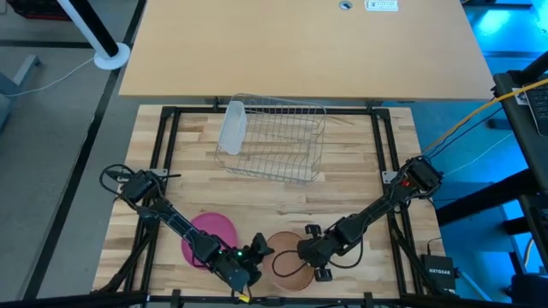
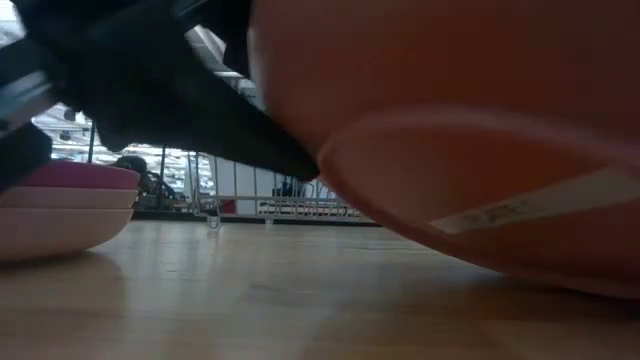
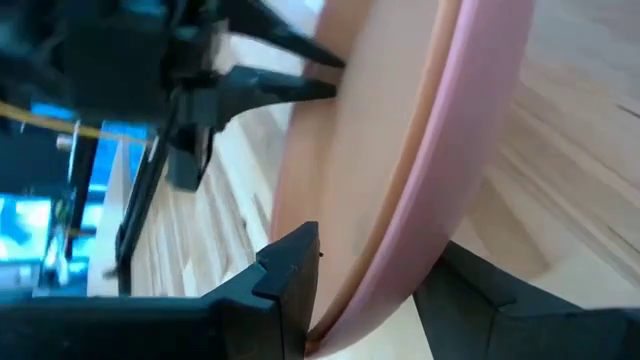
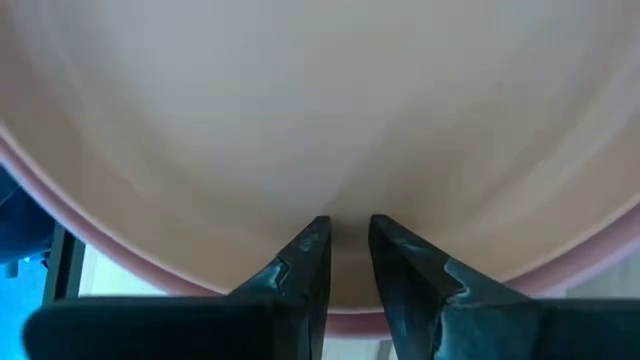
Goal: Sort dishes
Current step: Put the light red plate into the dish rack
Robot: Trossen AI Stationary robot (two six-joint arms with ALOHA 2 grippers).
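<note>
The tan-brown plate (image 1: 288, 267) is near the table's near edge, between my two grippers. In the low view it is tilted, with its underside (image 2: 480, 180) showing. My left gripper (image 1: 253, 255) is shut on its left rim. My right gripper (image 1: 310, 257) stands at its right side, its fingers almost together over the plate's inner face (image 4: 320, 100). The magenta plate (image 1: 214, 229) lies left of them, stacked on two pale peach-pink plates (image 2: 50, 228), the lower of which rests on the table. My left gripper pinches the tan-brown plate's rim (image 3: 345, 300), with one finger on the inner face and one on the underside. It comes from the table's left. The plate is tilted, its held side raised; I cannot tell whether its low side (image 2: 600, 280) touches the table. My right gripper lays its nearly closed fingertips (image 4: 318, 235) against the plate's inner face just inside the rim (image 4: 350, 300), coming from the table's right. The rim is not between the fingers. The left wrist view shows these fingers (image 3: 300, 88) meeting the plate.
A silver wire rack (image 1: 278, 141) stands at the table's far middle, with a whitish cutlery holder at its left end. Bare wood lies between the rack and the plates. A black frame (image 1: 167, 145) borders the table.
</note>
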